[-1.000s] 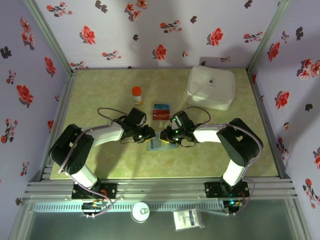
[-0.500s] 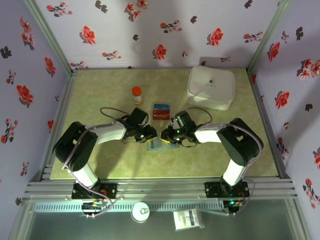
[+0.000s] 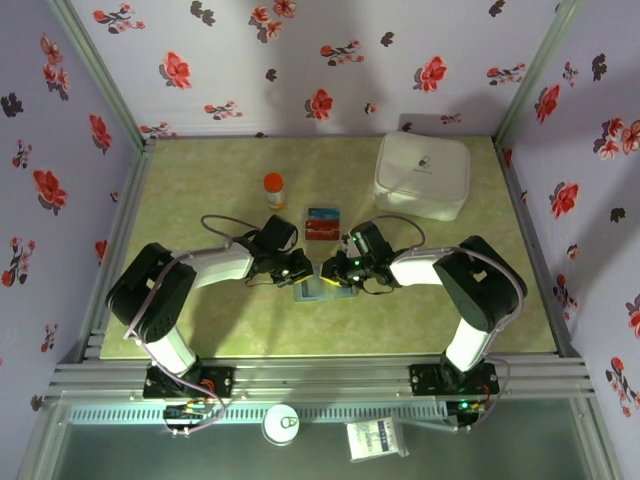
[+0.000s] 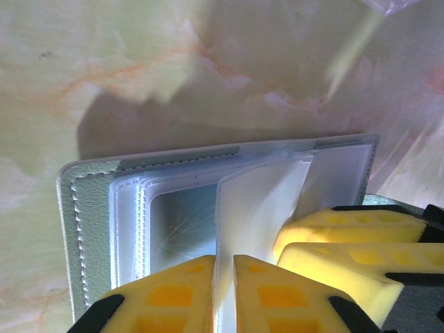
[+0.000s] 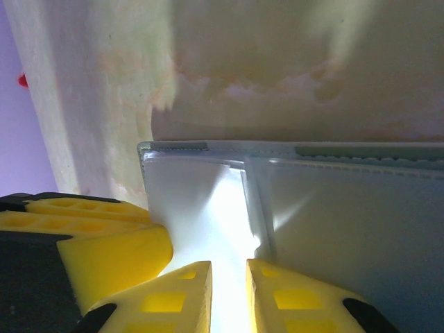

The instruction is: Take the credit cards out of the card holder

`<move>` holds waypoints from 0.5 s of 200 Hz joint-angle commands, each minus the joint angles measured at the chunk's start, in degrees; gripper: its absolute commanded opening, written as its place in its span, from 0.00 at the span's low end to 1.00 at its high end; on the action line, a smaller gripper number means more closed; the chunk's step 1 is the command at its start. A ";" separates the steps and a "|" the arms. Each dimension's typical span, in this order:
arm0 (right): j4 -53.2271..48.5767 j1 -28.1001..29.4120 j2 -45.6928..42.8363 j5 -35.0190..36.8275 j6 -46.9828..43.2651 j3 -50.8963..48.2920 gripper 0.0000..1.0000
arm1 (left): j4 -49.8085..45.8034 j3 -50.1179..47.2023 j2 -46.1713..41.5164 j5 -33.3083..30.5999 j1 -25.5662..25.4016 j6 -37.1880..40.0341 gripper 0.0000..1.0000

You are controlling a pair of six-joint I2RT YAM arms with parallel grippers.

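While left hand [image 4: 223, 295] and right hand [image 5: 229, 291] each have slightly open fingers at a seemingly empty sleeve [image 4: 260, 201] of the card holder [image 4: 87, 229] — opposing pulls may tear it.

The left arm [image 3: 215, 266] and right arm [image 3: 415, 268] match: smooth white link shells between rounded black joint housings, each on a black base block [image 3: 190, 382] fixed to the near rail. A thin grey cable [image 3: 222, 219] loops beside each forearm, and small coloured wires gather at the left base. A green light glows near the right wrist. The left pincer [image 4: 223, 277] and right pincer [image 5: 229, 277] have chunky bright yellow fingers [image 4: 170, 298] with shallow rectangular recesses, set in black mounts
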 commanded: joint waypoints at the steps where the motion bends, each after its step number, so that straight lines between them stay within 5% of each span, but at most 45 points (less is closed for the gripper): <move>1: -2.79 -0.56 -4.00 -0.54 -0.32 0.70 0.20 | -0.06 1.55 -2.38 0.42 -0.51 -1.18 0.14; 100: -27.25 -5.17 -22.08 9.56 -11.07 2.02 0.21 | -2.14 9.91 2.64 0.98 -4.74 -1.06 0.18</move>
